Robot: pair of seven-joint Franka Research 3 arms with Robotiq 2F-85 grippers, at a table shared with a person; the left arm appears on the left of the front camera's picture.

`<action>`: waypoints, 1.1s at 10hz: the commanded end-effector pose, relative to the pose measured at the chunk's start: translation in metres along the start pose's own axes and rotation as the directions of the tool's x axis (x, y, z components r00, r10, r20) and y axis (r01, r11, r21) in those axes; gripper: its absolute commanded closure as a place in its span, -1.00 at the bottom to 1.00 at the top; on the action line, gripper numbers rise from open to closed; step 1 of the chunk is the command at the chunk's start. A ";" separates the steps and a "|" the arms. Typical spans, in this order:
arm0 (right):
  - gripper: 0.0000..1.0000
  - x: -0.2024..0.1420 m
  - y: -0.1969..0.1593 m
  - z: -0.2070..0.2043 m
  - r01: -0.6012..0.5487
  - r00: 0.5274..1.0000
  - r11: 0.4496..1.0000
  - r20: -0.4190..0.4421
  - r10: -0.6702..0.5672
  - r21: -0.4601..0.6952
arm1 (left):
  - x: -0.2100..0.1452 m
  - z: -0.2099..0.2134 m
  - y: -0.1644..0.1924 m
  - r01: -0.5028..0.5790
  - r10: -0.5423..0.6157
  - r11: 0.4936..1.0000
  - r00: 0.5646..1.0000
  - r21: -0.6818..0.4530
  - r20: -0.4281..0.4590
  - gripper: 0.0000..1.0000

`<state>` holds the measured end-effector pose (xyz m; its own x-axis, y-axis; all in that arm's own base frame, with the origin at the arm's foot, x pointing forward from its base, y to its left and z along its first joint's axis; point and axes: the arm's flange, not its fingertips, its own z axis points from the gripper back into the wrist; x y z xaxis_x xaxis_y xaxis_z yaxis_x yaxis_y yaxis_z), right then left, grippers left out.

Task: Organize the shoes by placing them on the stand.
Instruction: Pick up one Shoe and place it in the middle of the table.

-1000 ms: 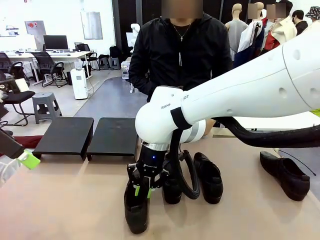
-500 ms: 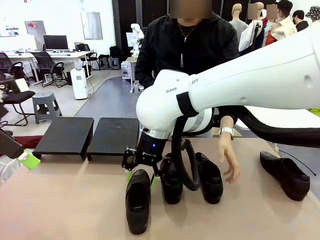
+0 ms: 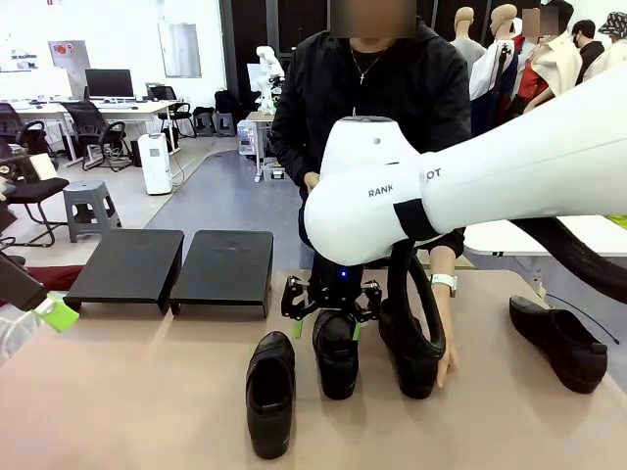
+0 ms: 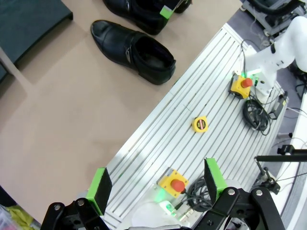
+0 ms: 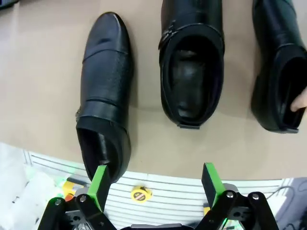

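Note:
Three black glossy shoes lie side by side on the tan table: a left shoe (image 3: pixel 269 392) (image 5: pixel 104 91) (image 4: pixel 134 50), a middle shoe (image 3: pixel 336 357) (image 5: pixel 192 67) and a third shoe (image 3: pixel 411 357) (image 5: pixel 280 72). A person's hand (image 3: pixel 446 364) rests on the third one. Another shoe (image 3: pixel 560 341) lies apart at the right. Both black stand platforms (image 3: pixel 130 262) (image 3: pixel 223 262) sit bare at the back left. My right gripper (image 3: pixel 326 311) (image 5: pixel 155 184) hangs open just above the middle shoe, holding nothing. My left gripper (image 4: pixel 158 184) is open over the table's near left edge, away from the shoes.
A thick black cable (image 3: pixel 423 333) from my right arm loops down in front of the third shoe. Below the table's near edge runs a ribbed aluminium rail (image 4: pixel 201 96) carrying yellow stop buttons (image 4: pixel 173 183) and a yellow tape measure (image 4: pixel 200 124). The person stands at the far side.
My right gripper opened, let go of the left shoe, rose and moved right to hover over the middle shoe. The person's hand came down onto the third shoe.

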<state>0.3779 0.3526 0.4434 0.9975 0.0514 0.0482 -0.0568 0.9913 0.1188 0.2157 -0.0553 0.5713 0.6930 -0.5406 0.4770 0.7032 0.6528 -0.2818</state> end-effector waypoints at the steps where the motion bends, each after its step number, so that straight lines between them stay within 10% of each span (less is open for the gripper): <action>1: -1.00 -0.016 0.032 0.007 -0.022 1.000 0.999 0.002 0.022 0.029 | 0.002 0.000 0.001 0.016 -0.016 1.000 1.000 -0.016 0.016 -1.00; 6: -1.00 -0.064 0.110 0.004 -0.188 0.981 0.981 -0.027 0.190 0.045 | 0.002 0.000 0.001 0.016 -0.016 1.000 1.000 -0.016 0.016 -1.00; 11: -1.00 -0.074 0.079 0.036 -0.189 0.978 0.977 -0.074 0.196 0.096 | 0.002 0.000 0.001 0.016 -0.016 1.000 1.000 -0.016 0.016 -1.00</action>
<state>0.3065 0.4431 0.4697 0.9729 0.2299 0.0262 -0.2308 0.9563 0.1796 0.2158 -0.0553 0.5713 0.6931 -0.5406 0.4768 0.7031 0.6529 -0.2818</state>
